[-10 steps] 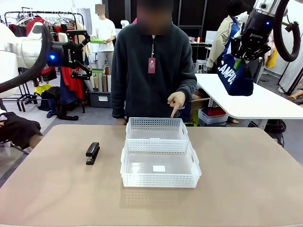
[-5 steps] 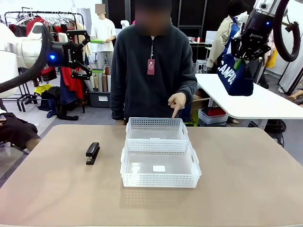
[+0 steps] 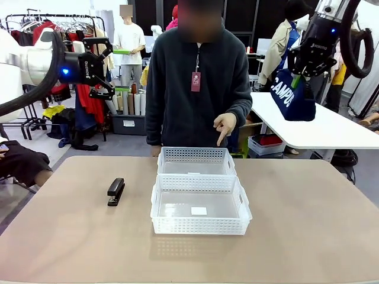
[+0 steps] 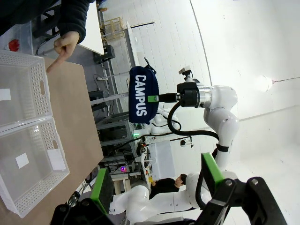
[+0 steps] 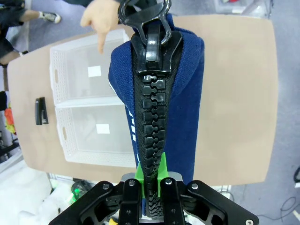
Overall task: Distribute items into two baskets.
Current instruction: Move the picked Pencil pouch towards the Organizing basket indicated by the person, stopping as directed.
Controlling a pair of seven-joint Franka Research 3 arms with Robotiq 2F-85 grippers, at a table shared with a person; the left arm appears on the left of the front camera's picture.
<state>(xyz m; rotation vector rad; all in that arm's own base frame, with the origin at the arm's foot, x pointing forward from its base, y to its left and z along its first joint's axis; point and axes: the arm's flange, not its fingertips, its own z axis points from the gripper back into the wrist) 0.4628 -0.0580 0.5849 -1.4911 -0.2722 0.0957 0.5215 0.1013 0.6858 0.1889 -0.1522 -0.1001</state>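
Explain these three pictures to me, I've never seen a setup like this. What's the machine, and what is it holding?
You're looking at two white robot arms at a table, facing a person. One picture looks across the table from between the arms. The other two come from a camera on each arm's wrist. The right end effector is shut on a navy pouch marked CAMPUS, held high in the air. The left end effector is open and holds nothing. On the table lie a black stapler and two see-through white baskets: a near basket and a far basket. The person's hand points down at the far basket.
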